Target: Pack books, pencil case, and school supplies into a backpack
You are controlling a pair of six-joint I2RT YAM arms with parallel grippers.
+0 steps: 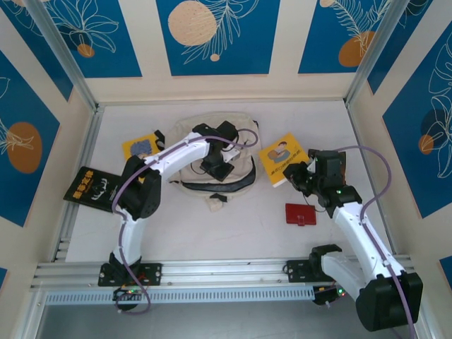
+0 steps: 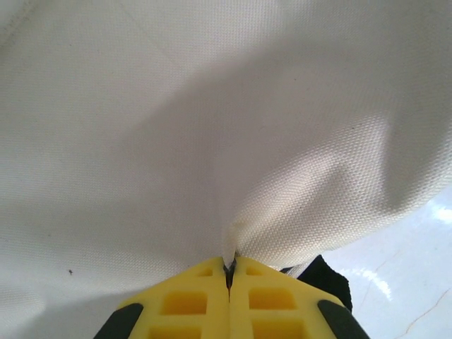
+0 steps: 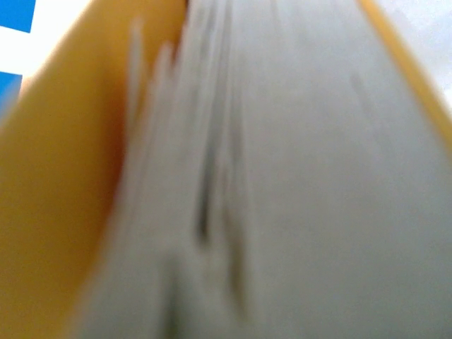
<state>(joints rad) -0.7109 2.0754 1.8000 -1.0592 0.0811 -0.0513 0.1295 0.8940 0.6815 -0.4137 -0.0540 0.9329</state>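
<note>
From above, the backpack [image 1: 244,166] lies in the middle of the frame on the table [image 1: 233,236]. The left gripper [image 1: 215,168] is down on its upper face, and the right gripper [image 1: 296,175] is at the near edge of a yellow book [image 1: 281,154] just right of the bag. A second yellow book [image 1: 139,147] and a dark book [image 1: 92,189] sit at centre left, and the pencil case [image 1: 300,214] lies beside the right arm, so nothing looks packed yet. A wide swing of that arm could sweep the case away. In the left wrist view, the left gripper [image 2: 229,270] has its jaws closed tight on a thin ridge of the cream backpack [image 2: 212,141] fabric, pinched right at the fingertips [image 2: 265,293]. So shallow a bite could let the cloth slide out on a lift. If only the outer layer is caught, the mouth may not open, or the whole soft bag may drag across the table [image 2: 424,282]. The right wrist view is a blur of the yellow book [image 3: 63,176], its cover and fanned page edges seen very close. I cannot tell how the right jaws stand or whether they hold it. A grip on just a few leaves could let the book flop open or drop short of the bag
</note>
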